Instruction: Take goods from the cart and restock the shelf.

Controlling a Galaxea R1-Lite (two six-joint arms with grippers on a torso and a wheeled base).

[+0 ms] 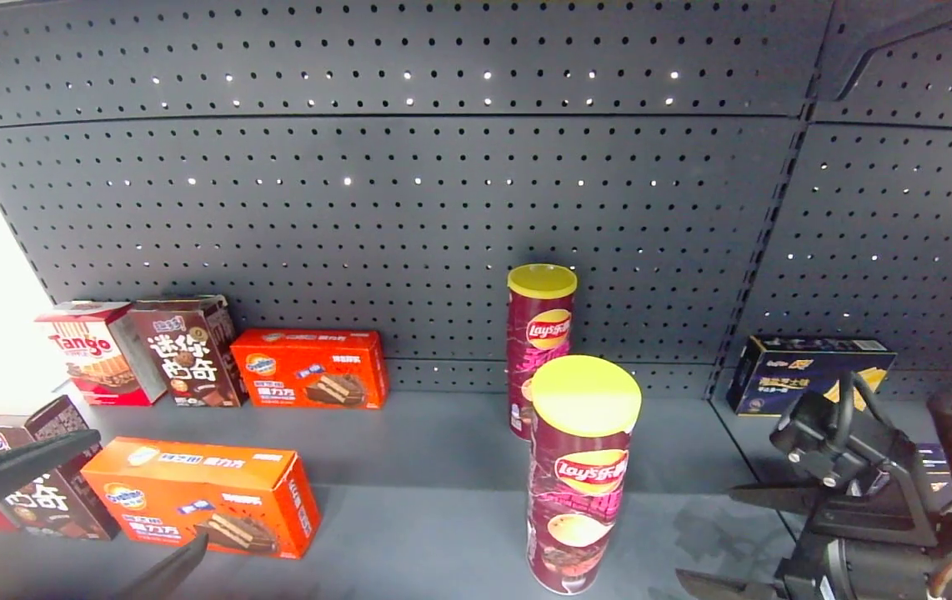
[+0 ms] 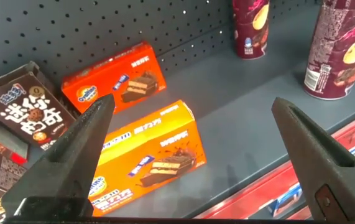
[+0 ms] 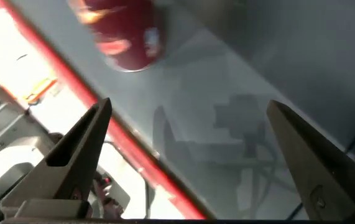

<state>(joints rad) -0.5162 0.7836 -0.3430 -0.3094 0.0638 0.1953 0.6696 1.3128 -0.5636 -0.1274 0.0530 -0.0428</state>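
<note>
Two maroon chip cans with yellow lids stand upright on the grey shelf [image 1: 443,433]: the front can [image 1: 583,475] near the shelf's front edge and the rear can [image 1: 541,350] behind it by the pegboard. My right gripper [image 1: 705,535] hangs open and empty just right of the front can, at the shelf's front edge. In the right wrist view the right gripper [image 3: 188,107] is spread wide over the shelf board, with the blurred can [image 3: 127,37] beyond it. My left gripper [image 1: 151,487] is open and empty in front of the near orange box [image 1: 201,496]; its wrist view [image 2: 193,106] shows that box [image 2: 146,155].
A second orange box [image 1: 309,368], two brown cookie boxes [image 1: 188,350] [image 1: 34,475] and a red-and-white wafer box [image 1: 92,354] fill the shelf's left. A dark blue box [image 1: 809,371] sits in the right bay. A red strip [image 3: 140,149] lines the shelf's front edge. Bare shelf lies between boxes and cans.
</note>
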